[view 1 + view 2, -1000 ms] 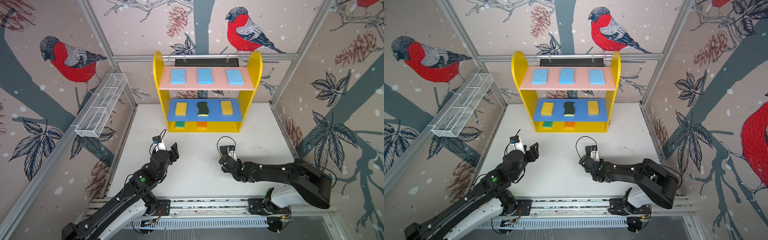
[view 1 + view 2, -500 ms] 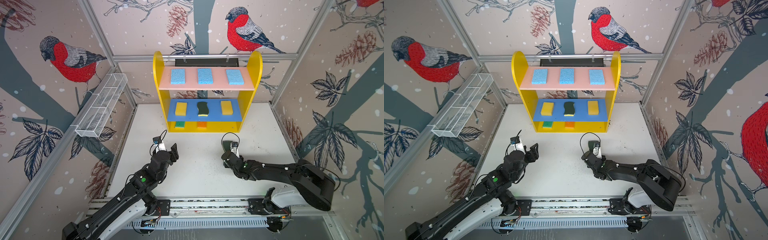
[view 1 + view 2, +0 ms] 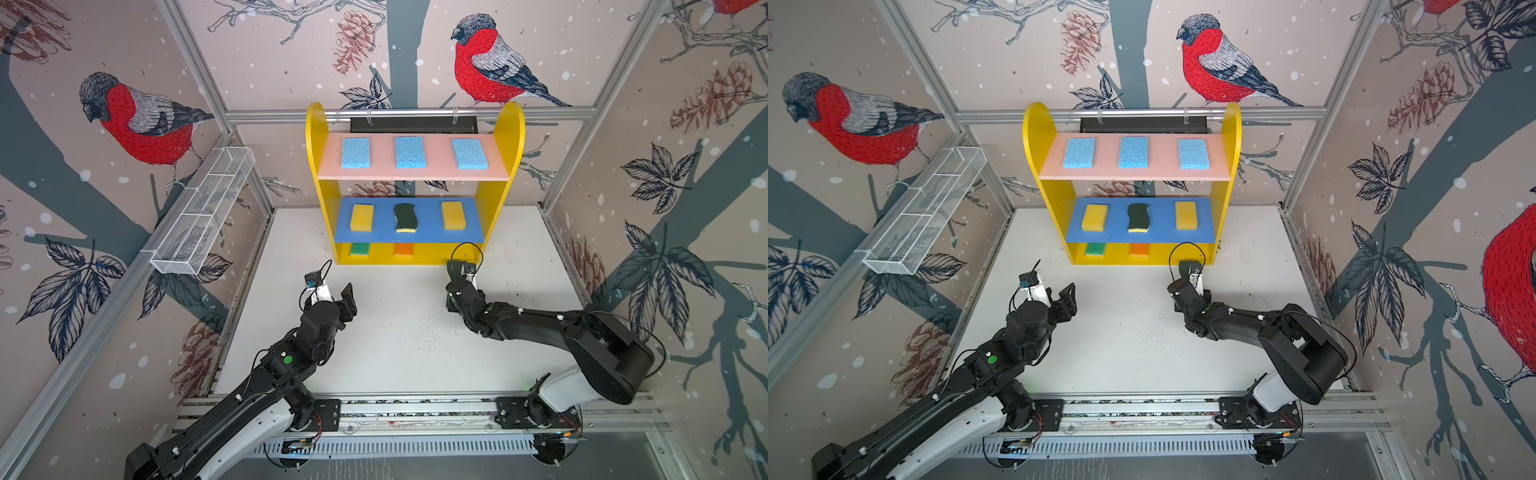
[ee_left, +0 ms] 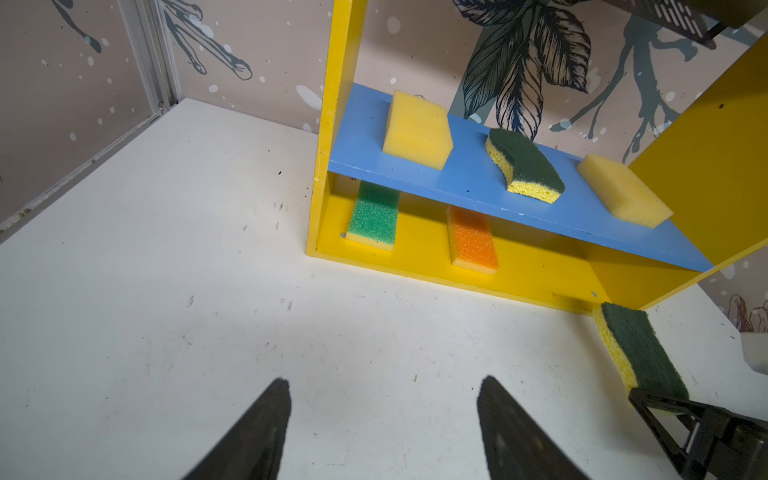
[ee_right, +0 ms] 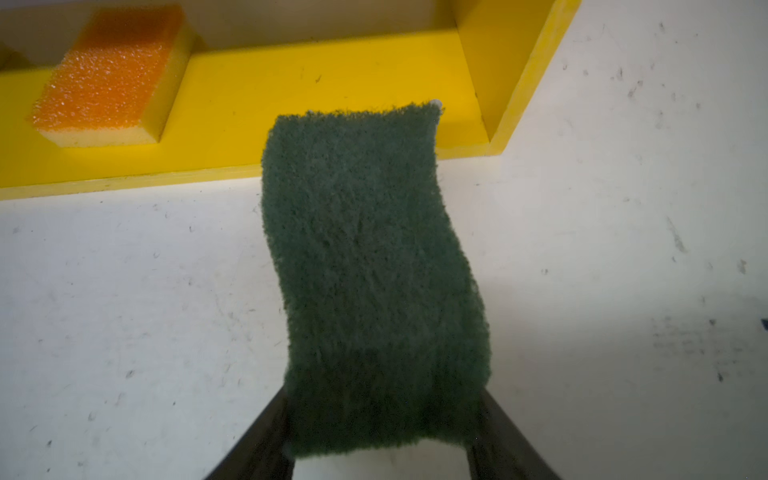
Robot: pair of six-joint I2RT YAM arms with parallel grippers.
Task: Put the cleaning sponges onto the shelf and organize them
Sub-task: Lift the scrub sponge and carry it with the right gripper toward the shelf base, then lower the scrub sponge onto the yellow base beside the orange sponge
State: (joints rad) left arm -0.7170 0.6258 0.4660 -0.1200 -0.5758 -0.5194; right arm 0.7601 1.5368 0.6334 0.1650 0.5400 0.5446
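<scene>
On the shelf (image 3: 515, 137), a three-tier unit, eight cleaning sponges are stowed; a ninth is held just in front of it.

- Pink top board (image 3: 382, 166): three flat light-blue sponges (image 3: 355, 152) (image 3: 409, 152) (image 3: 469, 153), in a row, spaced apart.
- Blue middle board (image 3: 424, 235): two yellow block sponges (image 3: 362, 217) (image 3: 453, 215), with one wavy dark-green scourer (image 3: 405, 217) between them.
- Yellow bottom board (image 4: 536, 257): one green-topped sponge (image 4: 373, 216) and one orange-topped sponge (image 4: 473, 241), side by side, not touching. The right-hand place is bare.
- Second wavy scourer (image 5: 370, 270): one, pinched at its near end by the right gripper (image 5: 380, 424). Green face up, far end reaching over the bottom board's front edge beside the right side panel.
- Left gripper (image 4: 384, 386): one, jaws spread, holding nothing, above the white table (image 3: 415, 332), well apart from the shelf.
- White wire-mesh basket (image 3: 203, 216): one, fixed along the left wall.
</scene>
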